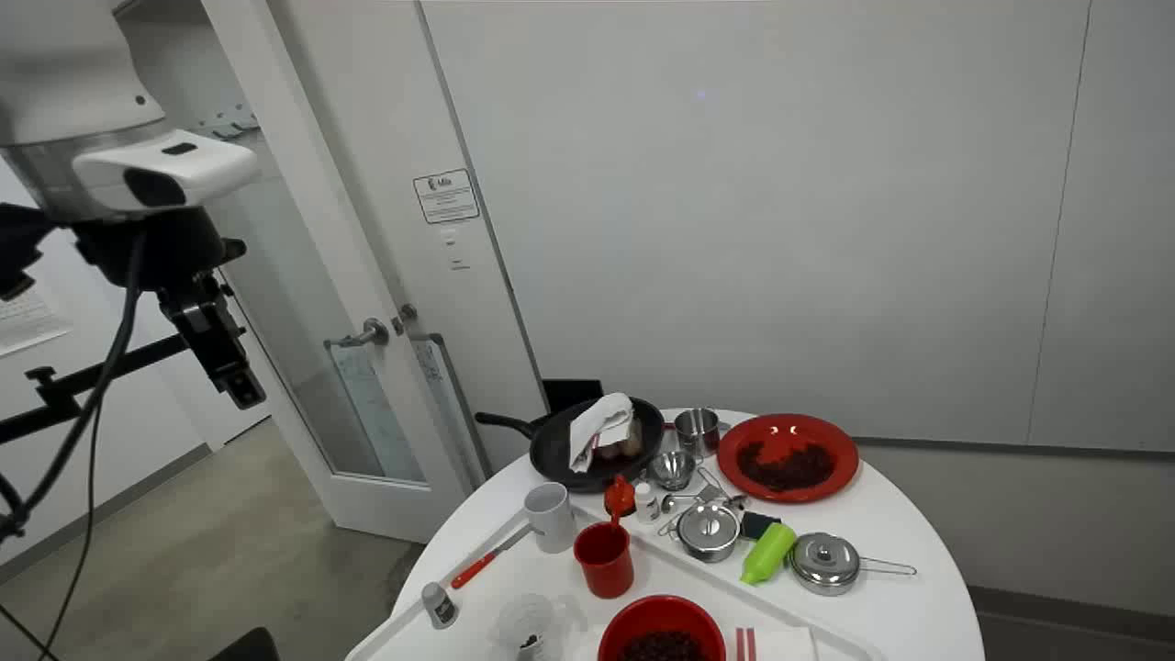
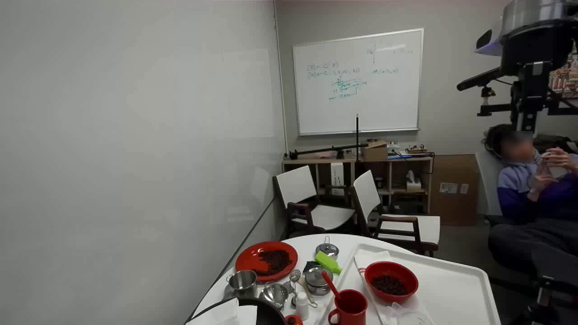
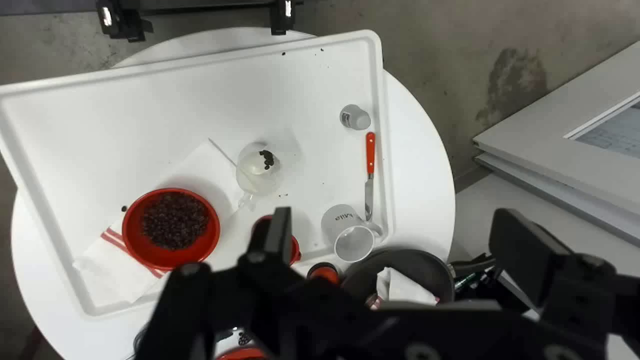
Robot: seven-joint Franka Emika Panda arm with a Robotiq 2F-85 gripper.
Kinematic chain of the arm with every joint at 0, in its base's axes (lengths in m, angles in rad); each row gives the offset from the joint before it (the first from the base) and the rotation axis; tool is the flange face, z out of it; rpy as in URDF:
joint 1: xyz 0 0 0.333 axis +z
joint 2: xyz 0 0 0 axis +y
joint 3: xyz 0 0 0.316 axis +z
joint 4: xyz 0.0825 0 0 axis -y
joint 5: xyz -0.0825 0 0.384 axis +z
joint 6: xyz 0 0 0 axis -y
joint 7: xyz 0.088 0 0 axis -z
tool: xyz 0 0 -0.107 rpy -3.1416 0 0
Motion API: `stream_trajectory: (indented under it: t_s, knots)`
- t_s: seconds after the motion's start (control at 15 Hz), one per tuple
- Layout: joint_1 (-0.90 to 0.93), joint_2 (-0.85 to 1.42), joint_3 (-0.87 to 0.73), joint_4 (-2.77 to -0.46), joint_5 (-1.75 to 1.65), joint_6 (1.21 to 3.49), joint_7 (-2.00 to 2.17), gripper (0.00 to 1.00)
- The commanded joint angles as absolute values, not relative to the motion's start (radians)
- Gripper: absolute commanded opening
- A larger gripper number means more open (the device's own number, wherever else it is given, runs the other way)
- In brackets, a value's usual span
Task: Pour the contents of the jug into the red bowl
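Note:
The jug looks like a small transparent vessel on the tray, with a few dark beans in it. Its handle points to the red bowl's side. It shows faintly in both exterior views, partly cut by the lower edge. The red bowl stands beside it on a striped napkin and holds many dark beans; it shows in both exterior views. My gripper is open and empty, its fingers wide apart. In both exterior views it hangs high, away from the table.
The white tray holds a red mug, a white mug, an orange-handled knife and a grey shaker. Beyond are a pan, a red plate, metal pots and a green bottle. A person sits behind.

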State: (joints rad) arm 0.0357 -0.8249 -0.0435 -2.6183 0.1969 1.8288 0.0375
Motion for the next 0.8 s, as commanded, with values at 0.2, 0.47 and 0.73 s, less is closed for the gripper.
stream_trajectory:
  t_s: [0.2, 0.47, 0.73]
  knots:
    - [0.022, -0.824, -0.033, -2.616, 0.205, 1.825, 0.03, 1.0]
    - [0.022, -0.824, -0.033, -2.616, 0.204, 1.825, 0.03, 1.0]
    - [0.005, -0.739, 0.0, -2.617, 0.201, 1.881, 0.074, 1.0]
